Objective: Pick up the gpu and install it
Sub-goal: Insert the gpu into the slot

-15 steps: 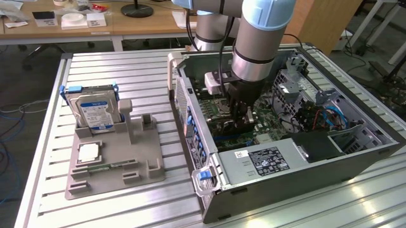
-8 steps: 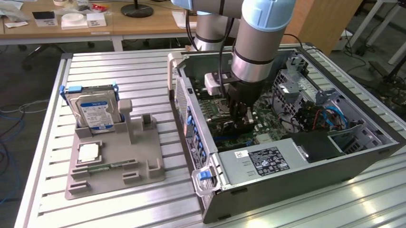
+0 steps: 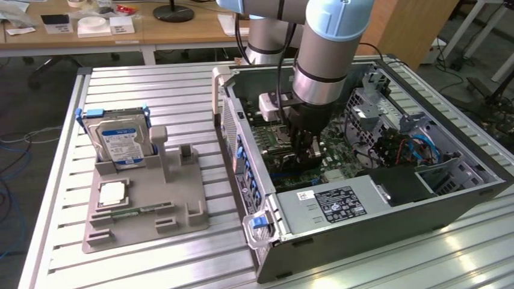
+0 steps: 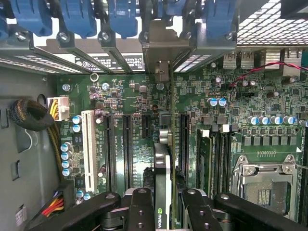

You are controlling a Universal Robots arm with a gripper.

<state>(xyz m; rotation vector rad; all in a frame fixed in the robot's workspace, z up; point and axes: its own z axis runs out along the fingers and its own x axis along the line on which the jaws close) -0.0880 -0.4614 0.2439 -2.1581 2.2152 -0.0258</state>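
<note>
My gripper (image 3: 305,153) is lowered inside the open PC case (image 3: 362,211), just above the motherboard (image 3: 277,141). In the wrist view the gpu (image 4: 163,163) stands edge-on between the two black fingers (image 4: 139,204), which are shut on it. Its green board and black shroud run straight along the black expansion slots (image 4: 128,144). Its silver end bracket (image 4: 161,45) reaches the rear slot openings under the blue clips (image 4: 122,14). Whether the card's edge is fully down in a slot cannot be told.
A grey parts holder (image 3: 153,205) lies on the slatted table on the exterior view's left. It carries a hard drive (image 3: 120,141), a CPU (image 3: 112,191) and a RAM stick (image 3: 132,212). The power supply (image 3: 337,205), drive cage (image 3: 377,108) and cables (image 3: 413,147) crowd the case.
</note>
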